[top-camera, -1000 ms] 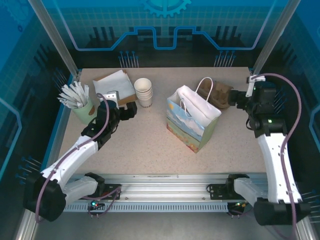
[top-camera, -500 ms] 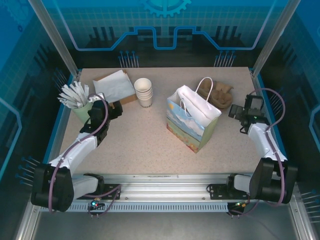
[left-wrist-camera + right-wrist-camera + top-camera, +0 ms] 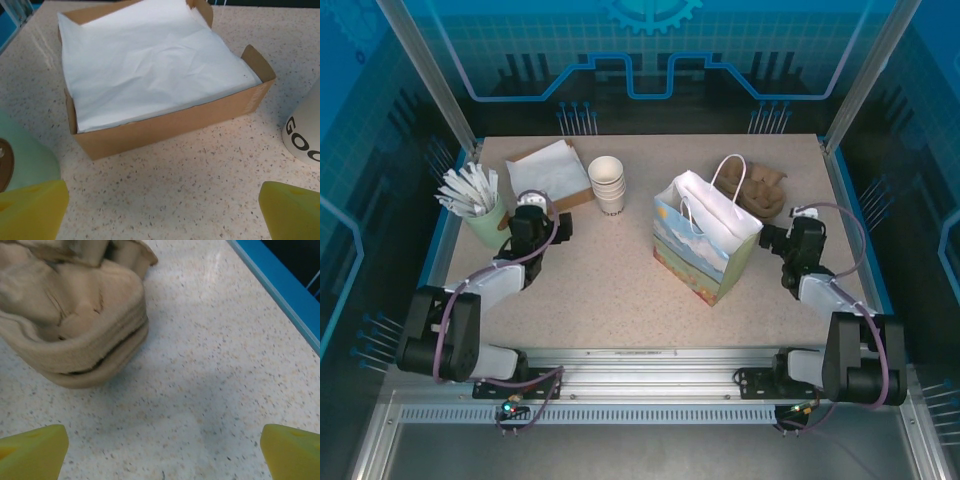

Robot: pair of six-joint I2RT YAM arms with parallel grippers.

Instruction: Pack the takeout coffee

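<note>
Apparently the coffee is sitting hidden inside the paper bag (image 3: 705,240), at three o'clock from the middle of the surface (image 3: 620,280). The left end effector (image 3: 160,215) and the right end effector (image 3: 160,455) are gaping wide, empty; any pull-back should be staying clear of the bag's handles.

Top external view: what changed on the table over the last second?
Both arms folded back toward their bases. The left gripper drew left, away from the stack of white cups. The right gripper drew toward the near edge, off the pulp carriers. Both are open and hold nothing. The gift bag, cups, napkin box, stirrer cup and carriers stayed put.
</note>
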